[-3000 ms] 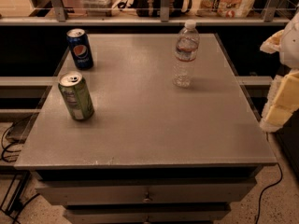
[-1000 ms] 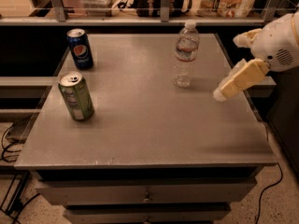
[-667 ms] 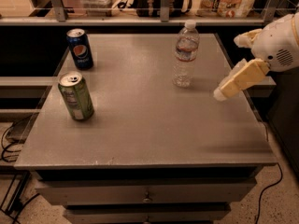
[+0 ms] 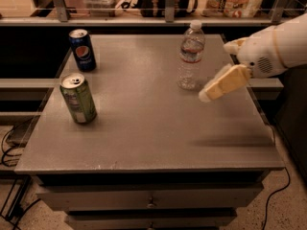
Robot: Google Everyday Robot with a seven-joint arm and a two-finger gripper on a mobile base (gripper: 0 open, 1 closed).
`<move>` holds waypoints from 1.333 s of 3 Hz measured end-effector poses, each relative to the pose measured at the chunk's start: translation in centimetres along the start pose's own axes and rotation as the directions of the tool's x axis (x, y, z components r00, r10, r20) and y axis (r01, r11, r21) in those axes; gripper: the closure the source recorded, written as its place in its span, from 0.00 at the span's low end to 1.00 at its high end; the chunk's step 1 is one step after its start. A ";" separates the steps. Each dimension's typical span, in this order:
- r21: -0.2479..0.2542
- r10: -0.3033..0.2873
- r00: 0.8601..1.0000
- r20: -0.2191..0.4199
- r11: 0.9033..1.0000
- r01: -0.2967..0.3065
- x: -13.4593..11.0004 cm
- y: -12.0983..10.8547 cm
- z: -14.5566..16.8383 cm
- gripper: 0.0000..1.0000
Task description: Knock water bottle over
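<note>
— Likely trouble from here?

— Knocking the bottle over. Gripper point(image 4: 217, 72) hanging over the right side of the table point(image 4: 144, 147), fingers point(image 4: 225, 82) spread apart and holding nothing. Lower one slanted down, tip about level with the middle of the water bottle point(image 4: 191, 56). From a nudge that high, probably a topple rather than a slide across the top. Better to meet it lower down.

— Anything besides?

— Straddling: with that spread, a fair chance of passing either side of the bottle without a clean hit. And rolling once down, either away from the fingers toward the Pepsi can point(image 4: 82, 50) or off the back edge just behind. No real worry about the green can point(image 4: 78, 98), well away from the fingers on the near side.

— And the bottle itself, relative to the fingers?

— Just beyond the lower fingertip, close but not touching, with a narrow strip of bare table between. Standing upright, on the far part of the tabletop.

— Looks?

— Slim, clear, ribbed plastic with a white screw cap. Pale band with a touch of red around the upper body. Taller than both cans. Water level impossible to tell. If near empty, then light and all the more prone to tipping.
</note>
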State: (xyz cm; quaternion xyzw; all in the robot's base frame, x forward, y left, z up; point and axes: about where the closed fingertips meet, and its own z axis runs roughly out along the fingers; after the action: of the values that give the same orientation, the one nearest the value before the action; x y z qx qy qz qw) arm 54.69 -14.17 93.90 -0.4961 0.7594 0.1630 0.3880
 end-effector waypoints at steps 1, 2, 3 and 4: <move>0.011 0.050 0.992 0.116 0.999 -0.051 -1.4 -1.7 2.9 0.00; 0.027 0.084 0.975 0.207 0.995 -0.091 -2.5 -3.6 5.0 0.00; 0.021 0.099 0.960 0.262 0.994 -0.108 -3.5 -4.8 6.8 0.18; 0.013 0.088 0.954 0.287 0.995 -0.096 -4.8 -5.1 8.1 0.42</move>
State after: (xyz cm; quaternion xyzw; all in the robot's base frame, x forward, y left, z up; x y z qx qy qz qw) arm 63.62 -8.40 92.99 -0.4260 0.7199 0.2406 0.4923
